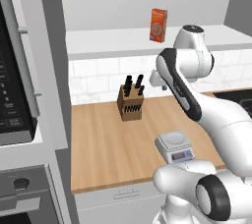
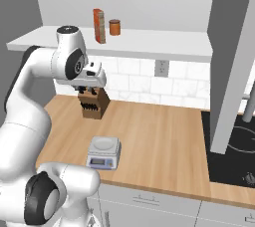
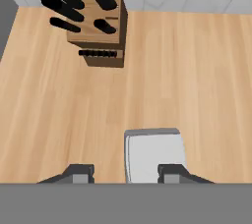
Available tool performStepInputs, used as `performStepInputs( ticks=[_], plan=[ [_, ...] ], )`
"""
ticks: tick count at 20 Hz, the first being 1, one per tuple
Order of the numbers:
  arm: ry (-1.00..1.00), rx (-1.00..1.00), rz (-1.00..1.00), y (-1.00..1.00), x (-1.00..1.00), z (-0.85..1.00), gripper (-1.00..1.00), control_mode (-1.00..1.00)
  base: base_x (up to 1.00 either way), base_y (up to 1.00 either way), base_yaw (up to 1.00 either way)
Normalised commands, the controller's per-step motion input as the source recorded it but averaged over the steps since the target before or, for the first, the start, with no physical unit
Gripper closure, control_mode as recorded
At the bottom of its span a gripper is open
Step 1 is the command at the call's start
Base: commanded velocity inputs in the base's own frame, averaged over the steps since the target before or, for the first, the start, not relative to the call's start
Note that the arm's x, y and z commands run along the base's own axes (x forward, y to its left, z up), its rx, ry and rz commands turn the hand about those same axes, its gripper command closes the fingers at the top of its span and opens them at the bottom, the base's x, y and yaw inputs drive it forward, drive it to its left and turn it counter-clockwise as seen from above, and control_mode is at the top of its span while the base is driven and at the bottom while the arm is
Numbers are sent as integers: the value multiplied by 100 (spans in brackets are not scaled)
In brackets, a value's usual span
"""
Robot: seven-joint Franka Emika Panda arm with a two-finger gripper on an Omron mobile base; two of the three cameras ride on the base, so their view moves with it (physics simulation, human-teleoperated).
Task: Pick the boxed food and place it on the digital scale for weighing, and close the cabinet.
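Note:
The boxed food [image 1: 158, 25] [image 2: 99, 26] is an orange-red carton standing upright on the pale shelf [image 1: 113, 41] [image 2: 149, 43] of the open cabinet. One grey cabinet door [image 2: 232, 61] [image 1: 240, 1] stands swung out at the right. The digital scale [image 1: 174, 145] [image 2: 104, 152] [image 3: 153, 155] sits near the wooden counter's front edge, its platform bare. My gripper [image 3: 126, 173] [image 2: 85, 89] hangs above the counter, pointing down, between the scale and the knife block and well below the carton. It is open, with nothing between its fingers.
A wooden knife block [image 1: 131, 101] [image 2: 94, 104] [image 3: 98, 31] stands at the back of the counter. A small orange-brown can [image 2: 114, 27] sits beside the carton. The microwave [image 1: 12, 80] and oven [image 1: 24, 193] column rises at the left; a dark cooktop [image 2: 234, 151] lies at the right.

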Motion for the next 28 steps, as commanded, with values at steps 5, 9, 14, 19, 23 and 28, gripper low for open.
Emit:
performStepInputs(
  ticks=[5, 9, 14, 19, 23, 28],
  plan=[
    [-4, 0, 0, 0, -40, 0, -100, -100, 0, 0, 0],
    [-30, -1, 1, 0, -69, 17, -100, -100, 0, 0, 0],
    [-42, 2, 8, 0, -29, 64, -100, -100, 0, 0, 0],
    [-48, 0, 8, 0, -1, 52, -100, -100, 0, 0, 0],
    [-44, 0, 7, 0, 0, 66, -100, -100, 0, 0, 0],
    [-27, 0, 2, 0, 0, 62, -100, -100, 0, 0, 0]
  ],
)
